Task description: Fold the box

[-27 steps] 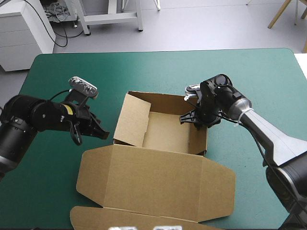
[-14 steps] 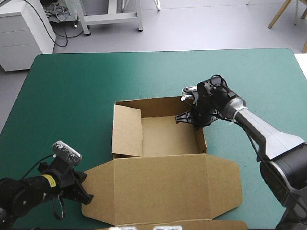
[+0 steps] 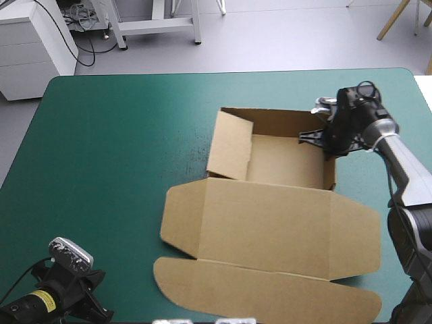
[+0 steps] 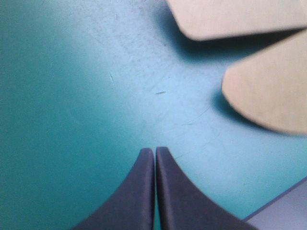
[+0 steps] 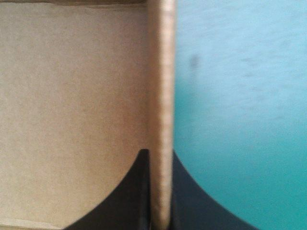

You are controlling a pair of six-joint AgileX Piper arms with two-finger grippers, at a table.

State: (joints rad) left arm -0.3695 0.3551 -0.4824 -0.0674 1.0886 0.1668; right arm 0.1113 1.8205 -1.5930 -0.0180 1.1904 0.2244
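The brown box (image 3: 283,160) stands right of the table's middle as an open tray, with its walls raised. Its lid (image 3: 270,229) lies flat toward the front edge. An inner flap (image 3: 229,145) leans at the tray's left end. My right gripper (image 3: 329,140) is at the tray's right wall near the far corner. In the right wrist view that wall (image 5: 161,86) runs between the black fingers, and the gripper (image 5: 161,158) is shut on it. My left gripper (image 4: 154,152) is shut and holds nothing, low over the teal-green cover at the near left corner. The lid's rounded flaps (image 4: 268,91) lie ahead of it.
The left arm (image 3: 64,297) crouches at the table's front-left corner, close to the front edge (image 4: 283,213). The teal-green cover (image 3: 115,148) is bare across the left half. The lid's outer flap (image 3: 270,290) reaches nearly to the front edge.
The right gripper has dragged the box to the right and slightly toward the far edge. The left arm has drawn back to the front-left corner, away from the box.
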